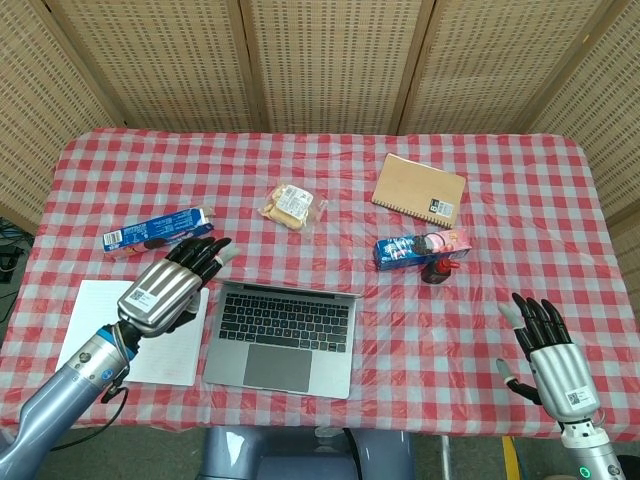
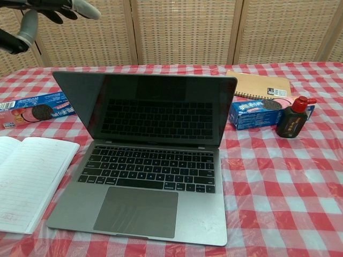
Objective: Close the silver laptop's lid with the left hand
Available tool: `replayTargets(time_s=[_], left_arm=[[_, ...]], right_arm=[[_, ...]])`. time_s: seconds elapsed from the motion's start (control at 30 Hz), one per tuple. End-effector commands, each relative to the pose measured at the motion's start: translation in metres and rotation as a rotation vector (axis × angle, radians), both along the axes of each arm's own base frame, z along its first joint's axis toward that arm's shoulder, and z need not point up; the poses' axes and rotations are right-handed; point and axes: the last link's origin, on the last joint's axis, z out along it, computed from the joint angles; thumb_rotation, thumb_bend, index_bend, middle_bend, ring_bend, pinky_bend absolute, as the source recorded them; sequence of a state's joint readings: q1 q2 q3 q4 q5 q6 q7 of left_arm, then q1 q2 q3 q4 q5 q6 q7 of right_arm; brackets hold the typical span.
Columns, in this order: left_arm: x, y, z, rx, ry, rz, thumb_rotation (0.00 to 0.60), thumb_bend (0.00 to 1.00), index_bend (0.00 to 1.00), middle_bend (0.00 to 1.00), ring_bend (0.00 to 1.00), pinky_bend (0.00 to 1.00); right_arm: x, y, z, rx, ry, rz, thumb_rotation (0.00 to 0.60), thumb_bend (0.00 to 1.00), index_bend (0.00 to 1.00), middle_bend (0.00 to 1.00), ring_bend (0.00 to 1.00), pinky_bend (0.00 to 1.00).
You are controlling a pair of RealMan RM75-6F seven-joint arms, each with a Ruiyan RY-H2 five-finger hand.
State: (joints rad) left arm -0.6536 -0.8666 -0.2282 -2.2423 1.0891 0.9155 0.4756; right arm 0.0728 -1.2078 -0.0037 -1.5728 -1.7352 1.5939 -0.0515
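The silver laptop (image 1: 283, 334) (image 2: 147, 166) sits open near the table's front edge, its dark screen standing upright. My left hand (image 1: 172, 286) hovers just left of the lid's top corner, fingers spread and holding nothing. In the chest view only its fingertips (image 2: 51, 9) show, above and left of the screen. My right hand (image 1: 551, 358) stays open at the front right, far from the laptop.
An open white notebook (image 1: 128, 337) lies left of the laptop under my left arm. A blue cookie box (image 1: 157, 230), a snack packet (image 1: 291, 206), a brown notebook (image 1: 420, 188), another snack box (image 1: 423, 247) and a red-capped ink bottle (image 2: 292, 119) lie further back.
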Motion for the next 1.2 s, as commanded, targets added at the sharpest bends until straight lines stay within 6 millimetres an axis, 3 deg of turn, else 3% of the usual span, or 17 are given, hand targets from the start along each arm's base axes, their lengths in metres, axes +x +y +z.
replayTargets(time_s=[0.03,0.2,0.43,0.67,1.2], left_arm=[[0.003,0.003,-0.007,-0.026,0.011,0.013,0.6,1.0,0.0,0.0,0.0,0.09],[0.004,0.012,-0.018,-0.045,0.034,0.039,0.6,1.0,0.03,0.0,0.0,0.11],[0.013,0.018,-0.034,-0.067,0.047,0.053,0.6,1.0,0.15,0.0,0.07,0.2],[0.017,0.018,-0.046,-0.096,0.051,0.071,0.6,1.0,0.22,0.07,0.12,0.23],[0.021,0.006,-0.047,-0.122,0.08,0.034,0.6,1.0,0.32,0.14,0.16,0.25]], right_arm=[[0.0,0.0,0.0,0.001,0.0,0.0,0.6,0.58,0.02,0.0,0.0,0.0],[0.0,0.0,-0.001,0.005,0.002,-0.001,0.6,0.58,0.02,0.0,0.0,0.0],[-0.002,-0.001,-0.002,0.011,0.003,-0.009,0.6,0.58,0.03,0.0,0.0,0.0],[-0.002,-0.001,-0.002,0.016,0.003,-0.007,0.6,0.58,0.03,0.0,0.0,0.0],[-0.002,-0.001,-0.002,0.018,-0.001,-0.009,0.6,0.6,0.04,0.0,0.0,0.0]])
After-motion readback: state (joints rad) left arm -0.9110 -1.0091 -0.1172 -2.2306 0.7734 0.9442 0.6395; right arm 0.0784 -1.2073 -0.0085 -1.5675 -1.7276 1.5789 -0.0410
